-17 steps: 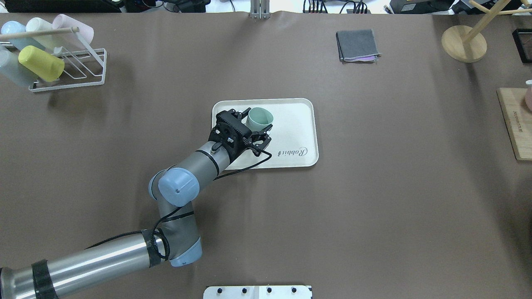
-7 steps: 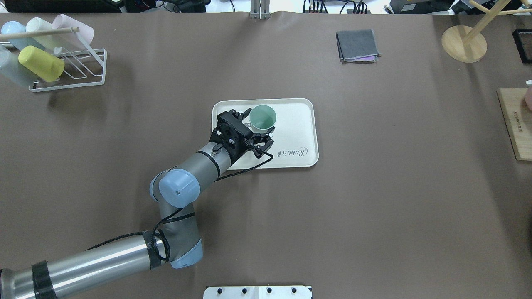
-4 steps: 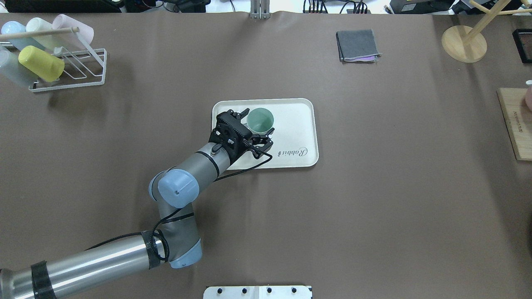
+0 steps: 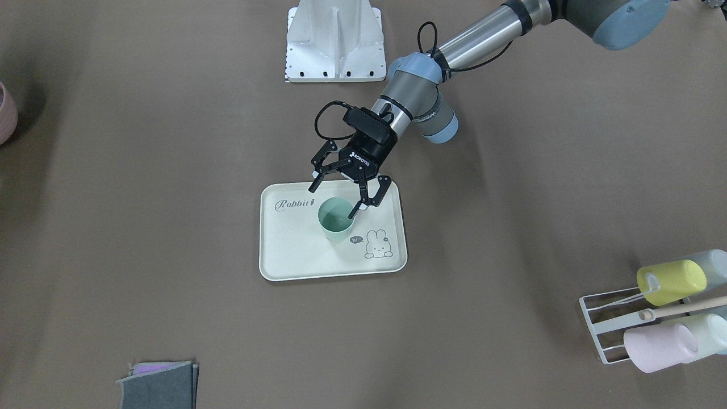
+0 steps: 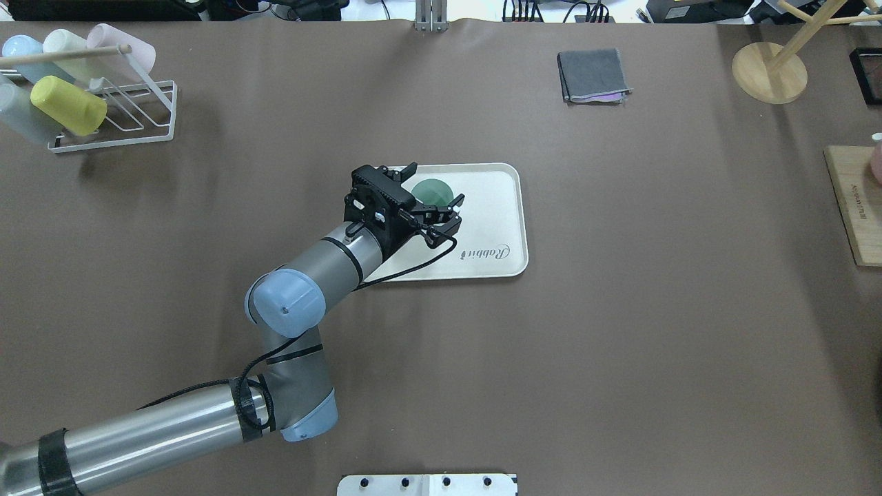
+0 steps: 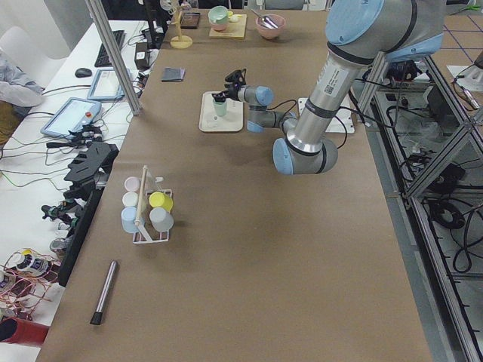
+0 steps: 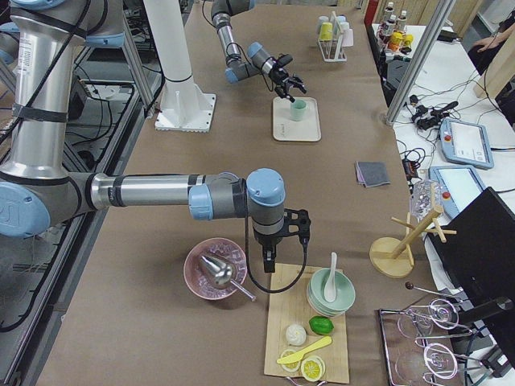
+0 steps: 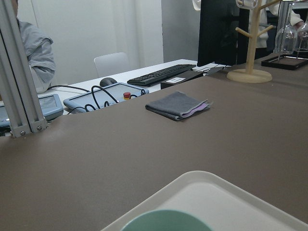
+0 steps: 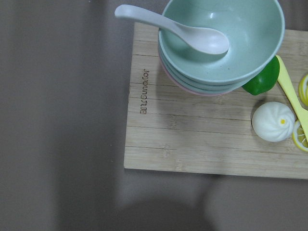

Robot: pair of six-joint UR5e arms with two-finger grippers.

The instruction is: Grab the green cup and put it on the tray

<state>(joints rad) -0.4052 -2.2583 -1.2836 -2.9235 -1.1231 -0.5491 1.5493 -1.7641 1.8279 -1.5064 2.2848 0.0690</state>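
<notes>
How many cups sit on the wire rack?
5: yellow cup and grey-blue cup nearer the robot; blue cup, cream cup, pink cup behind. None seems hidden.

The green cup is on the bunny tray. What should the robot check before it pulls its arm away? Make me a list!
1. The small mint-green plastic cup stands upright: ok.
2. It sits on the cream rectangular plastic tray, inside the raised rim: ok.
3. The left gripper is open, jaws above the cup's rim: ok.
4. Both fingers are off the cup's wall: cannot tell. In the front view one fingertip overlaps the cup's rim.
5. The cup is not lifted off the tray: ok.
</notes>
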